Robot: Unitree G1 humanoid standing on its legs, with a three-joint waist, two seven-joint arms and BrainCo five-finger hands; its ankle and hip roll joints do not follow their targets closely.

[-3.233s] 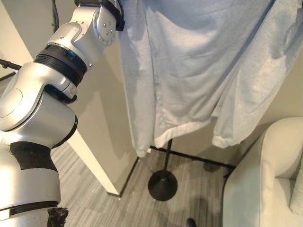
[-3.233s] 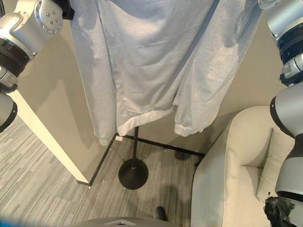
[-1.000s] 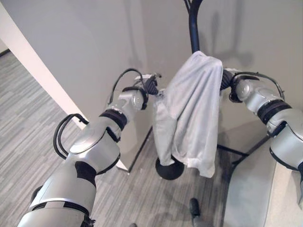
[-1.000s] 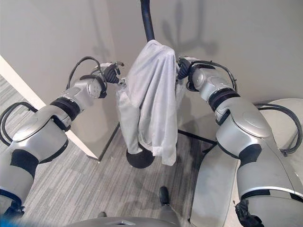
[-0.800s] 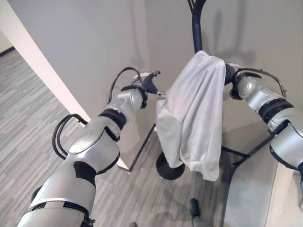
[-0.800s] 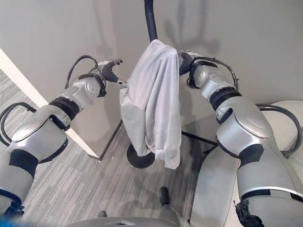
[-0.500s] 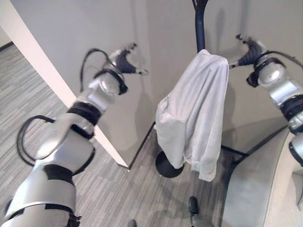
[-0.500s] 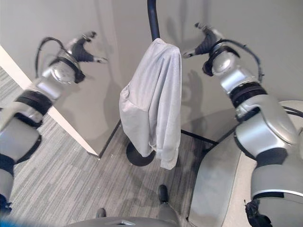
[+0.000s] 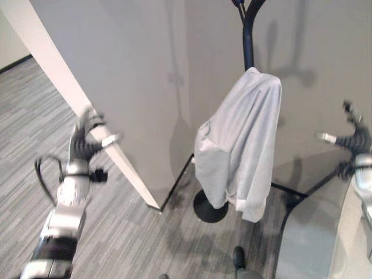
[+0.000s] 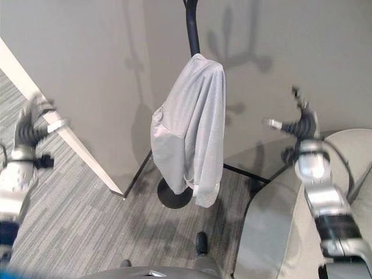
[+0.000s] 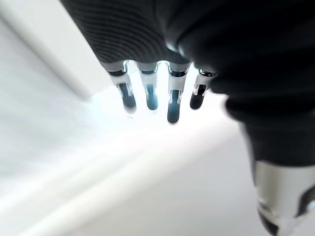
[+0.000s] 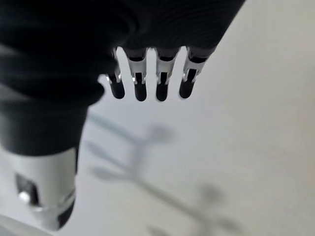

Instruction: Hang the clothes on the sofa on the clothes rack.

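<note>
Showing both hands released: note first the straight fingers [image 11: 148, 96] of your left hand [image 9: 86, 139], spread and holding nothing in its wrist view, and the equally straight fingers [image 12: 140, 86] of your right hand [image 10: 302, 125], thumb out, also empty. Half a second ago both hands were raised close beside the garment; a second ago they were at the cloth, one on each side. Now the left hand has dropped low and far out by the white wall corner [image 9: 87, 116], and the right has swung out toward the cream sofa [image 10: 349, 174], each well apart from the clothing. Between them, the light grey garment [image 9: 238, 145] hangs draped over an arm of the black clothes rack [image 9: 249, 35], folded over at its top, its hem and one sleeve trailing down to just above the round black base [image 9: 210, 208] on the grey plank floor [image 9: 133, 244]. It looks unchanged in its hang since your hands let go, so you may judge the drape stable and this item hung. Whether other clothes remain on the sofa cannot be told from the part of the cushion visible.
</note>
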